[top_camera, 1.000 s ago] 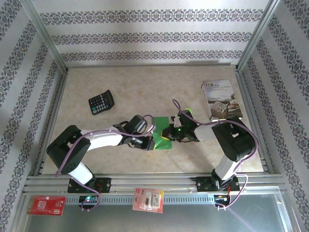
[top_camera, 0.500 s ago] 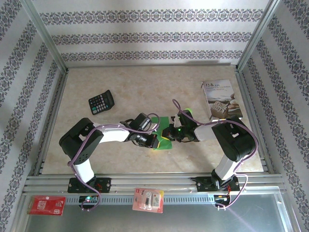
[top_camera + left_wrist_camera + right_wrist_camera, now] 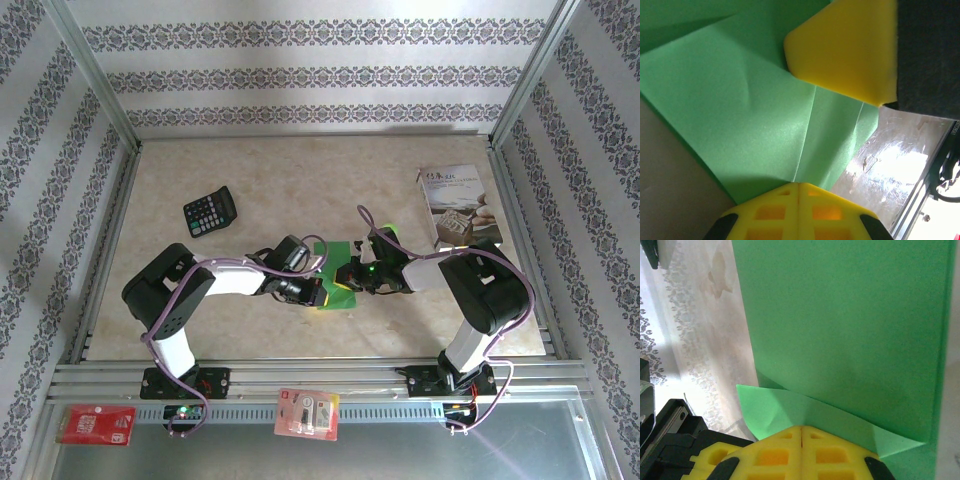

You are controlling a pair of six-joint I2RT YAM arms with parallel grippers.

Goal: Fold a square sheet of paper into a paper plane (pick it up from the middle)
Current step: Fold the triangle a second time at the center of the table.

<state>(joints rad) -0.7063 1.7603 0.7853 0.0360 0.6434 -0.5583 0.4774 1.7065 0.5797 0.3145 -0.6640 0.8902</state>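
Nearest, six o'clock, on the metal rail: one red packet (image 3: 95, 424), one pink packet (image 3: 307, 413). Table centre: square sheet of paper (image 3: 333, 252), thin matte green, creased.

Left gripper (image 3: 798, 202) and right gripper (image 3: 801, 445): yellow ribbed foam, both clenched, seams tight, tips down on the sheet. From the left wrist, a centre crease. From the right wrist, a folded corner flap.

Farther, ten o'clock: one black calculator (image 3: 209, 212). Two o'clock: one white booklet (image 3: 458, 205).

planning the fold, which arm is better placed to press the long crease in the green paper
Likely the left gripper: its shut jaws sit at the end of that crease in the square sheet of paper. The right gripper meets a folded corner.
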